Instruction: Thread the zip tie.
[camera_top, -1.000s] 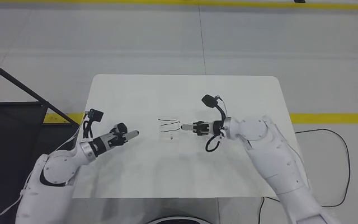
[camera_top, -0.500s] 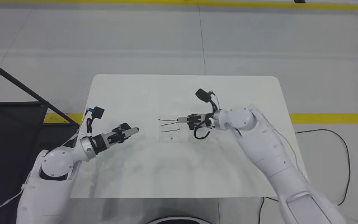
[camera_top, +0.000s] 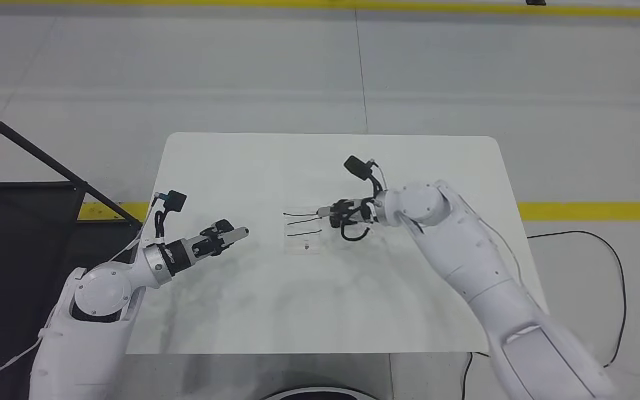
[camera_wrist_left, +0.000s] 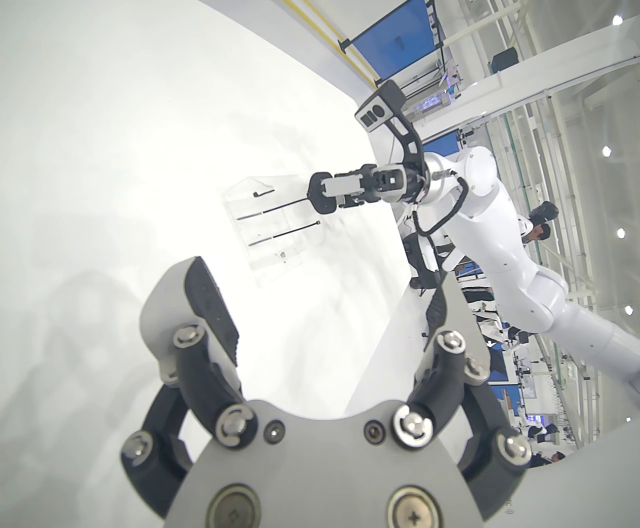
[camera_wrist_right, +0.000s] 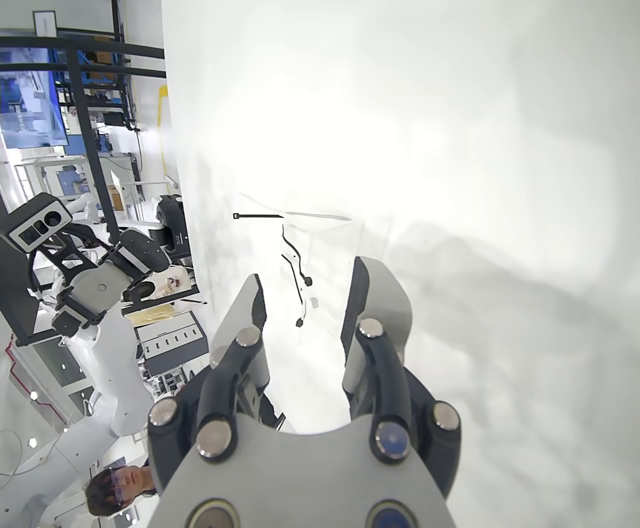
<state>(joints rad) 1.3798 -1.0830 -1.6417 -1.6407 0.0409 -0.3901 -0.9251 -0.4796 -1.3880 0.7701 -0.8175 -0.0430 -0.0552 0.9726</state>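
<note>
Three thin black zip ties lie on a small clear plate at the table's middle. The far zip tie has its right end at my right gripper, which is open. In the right wrist view a curved zip tie runs toward that gripper, and a small black head lies between the fingertips. A straight zip tie lies farther off. The near zip tie lies untouched. My left gripper hovers open and empty left of the plate, also seen as my left gripper.
The white table has bare room on all sides of the plate. Its left edge meets a dark frame. From the left wrist, the clear plate and the right gripper show ahead.
My right gripper has moved left and toward the far side, from beside the near zip tie to the end of the far one. The left arm shifted slightly, then held still.
</note>
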